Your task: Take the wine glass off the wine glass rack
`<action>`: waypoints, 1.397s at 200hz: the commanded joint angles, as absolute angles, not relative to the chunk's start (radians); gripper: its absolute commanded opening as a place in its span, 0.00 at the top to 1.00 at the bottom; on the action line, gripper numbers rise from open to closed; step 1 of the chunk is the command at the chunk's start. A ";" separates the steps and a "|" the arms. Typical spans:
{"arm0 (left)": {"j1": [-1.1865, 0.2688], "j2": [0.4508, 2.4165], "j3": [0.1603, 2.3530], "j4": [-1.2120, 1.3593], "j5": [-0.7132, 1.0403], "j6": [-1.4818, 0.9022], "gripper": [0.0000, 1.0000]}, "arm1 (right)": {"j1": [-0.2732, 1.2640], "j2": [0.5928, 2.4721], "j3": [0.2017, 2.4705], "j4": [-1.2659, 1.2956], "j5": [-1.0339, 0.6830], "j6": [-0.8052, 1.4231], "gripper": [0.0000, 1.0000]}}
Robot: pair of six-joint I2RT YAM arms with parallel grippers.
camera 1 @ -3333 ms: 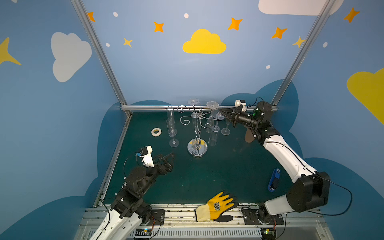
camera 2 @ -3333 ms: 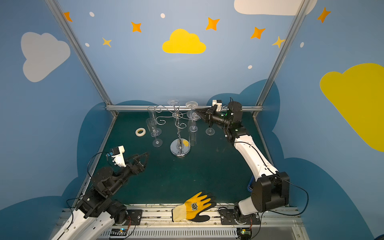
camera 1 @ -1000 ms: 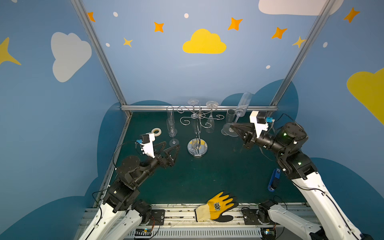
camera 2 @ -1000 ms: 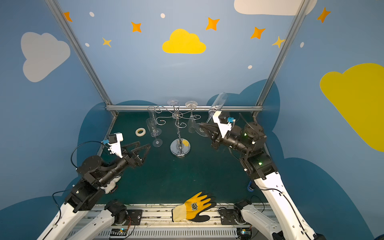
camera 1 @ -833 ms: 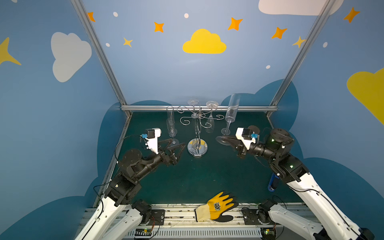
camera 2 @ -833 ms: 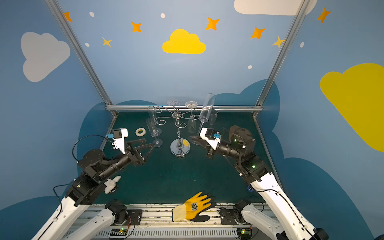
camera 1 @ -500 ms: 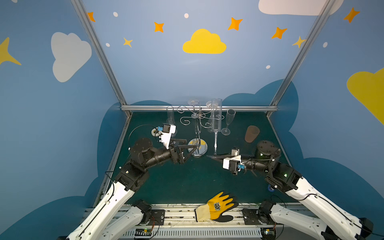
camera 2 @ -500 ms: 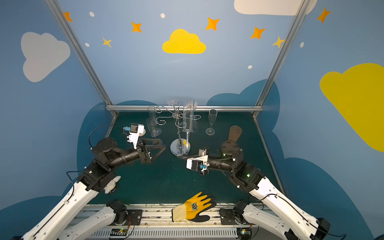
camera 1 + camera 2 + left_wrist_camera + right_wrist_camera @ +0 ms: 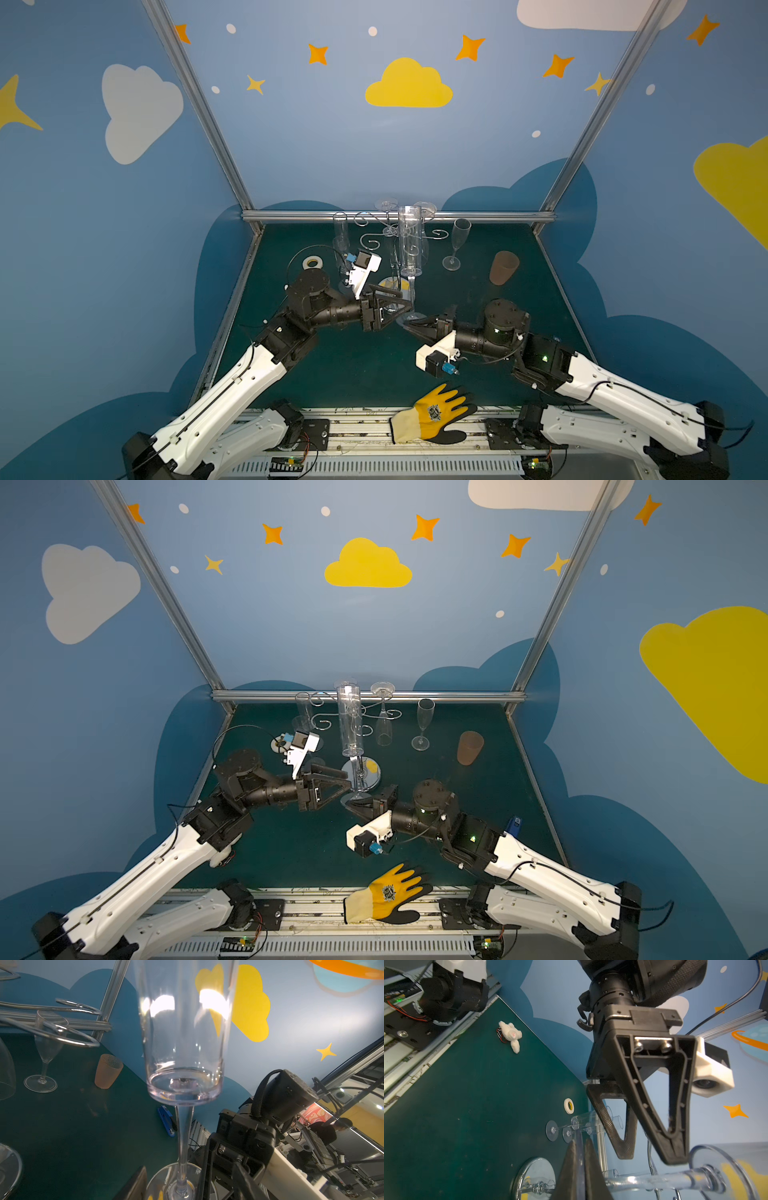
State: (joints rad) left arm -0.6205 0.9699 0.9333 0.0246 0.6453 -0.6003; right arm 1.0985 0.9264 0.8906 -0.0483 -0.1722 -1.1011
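Observation:
The wine glass (image 9: 409, 245) (image 9: 349, 725), a tall clear flute, stands upright in the air in front of the chrome wine glass rack (image 9: 370, 241) (image 9: 322, 721). My right gripper (image 9: 405, 326) (image 9: 579, 1142) is shut on the rim of its round foot from the right. My left gripper (image 9: 409, 303) (image 9: 351, 782) reaches in from the left. It is open, with its fingers (image 9: 625, 1153) on either side of the thin stem (image 9: 184, 1136) and a gap showing on both sides. The rack's mirrored base (image 9: 535, 1180) lies just behind.
A second flute (image 9: 457, 245) stands upright at the back right, beside a brown cup (image 9: 504, 268). Other glasses (image 9: 340, 232) hang on the rack. A tape roll (image 9: 312, 262) lies back left, a blue stapler (image 9: 513, 825) lies right, and a yellow glove (image 9: 436, 415) sits on the front rail.
My right gripper carried the glass from the back right to the front middle and turned it upright. My left arm reached in, and its jaws have narrowed around the stem.

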 commanded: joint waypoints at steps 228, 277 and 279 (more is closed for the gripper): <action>-0.669 1.018 0.945 0.155 0.623 -0.615 0.97 | 1.178 0.913 0.844 0.058 -0.069 -1.140 1.00; -0.672 0.999 0.929 0.161 0.596 -0.614 0.97 | 1.181 0.911 0.842 0.046 -0.071 -1.135 0.84; -0.671 0.997 0.929 0.161 0.595 -0.613 0.97 | 1.181 0.911 0.842 0.047 -0.070 -1.132 0.78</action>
State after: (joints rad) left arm -0.6651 1.0237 0.9329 0.1223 0.6102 -0.5911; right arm 1.1690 0.9222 0.8574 0.0341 -0.0681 -1.1259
